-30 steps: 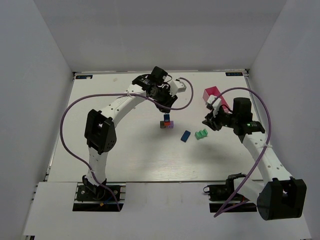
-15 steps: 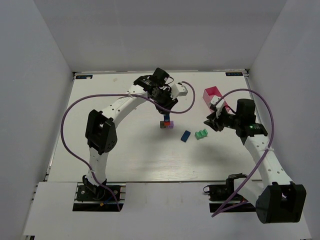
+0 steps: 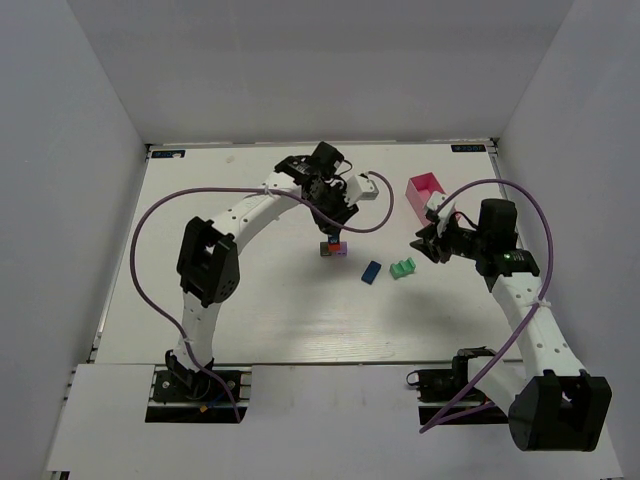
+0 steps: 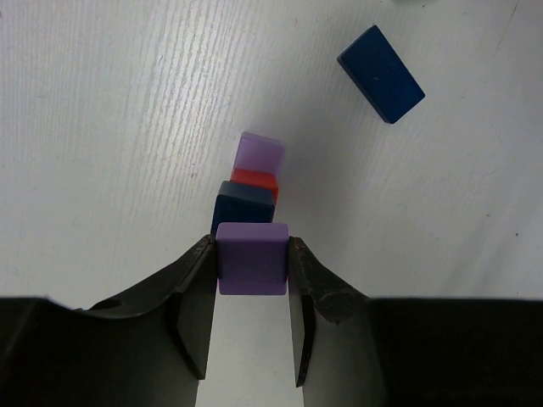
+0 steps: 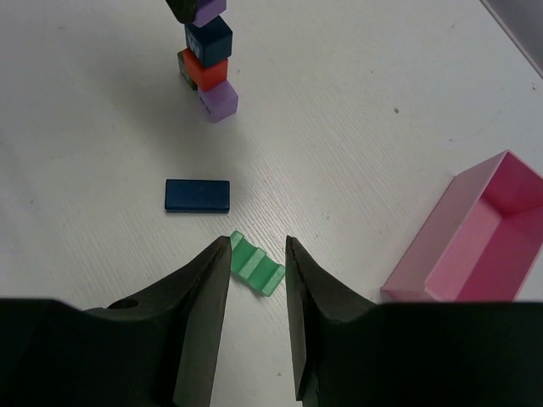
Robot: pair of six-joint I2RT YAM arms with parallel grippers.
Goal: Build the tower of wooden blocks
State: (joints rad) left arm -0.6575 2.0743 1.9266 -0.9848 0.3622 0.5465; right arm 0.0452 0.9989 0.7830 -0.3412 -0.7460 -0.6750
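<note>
We are clamping lilac block (image 4: pixel 252 264) in left gripper (image 4: pixel 252 248) over tower (image 3: pixel 334 248) | hovering right gripper (image 5: pixel 257 252), jaws apart, near green block (image 3: pixel 402 268), tower's 4 o'clock.

white table (image 3: pixel 250 300): tower (image 3: pixel 334 248), blue block (image 3: pixel 371 272), green block (image 3: pixel 403 268), pink tray (image 3: pixel 419 186).

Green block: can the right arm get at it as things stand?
Probably yes. The right gripper is open and empty, aimed at the green block with nothing between. The blue block and pink tray lie off to either side.
</note>
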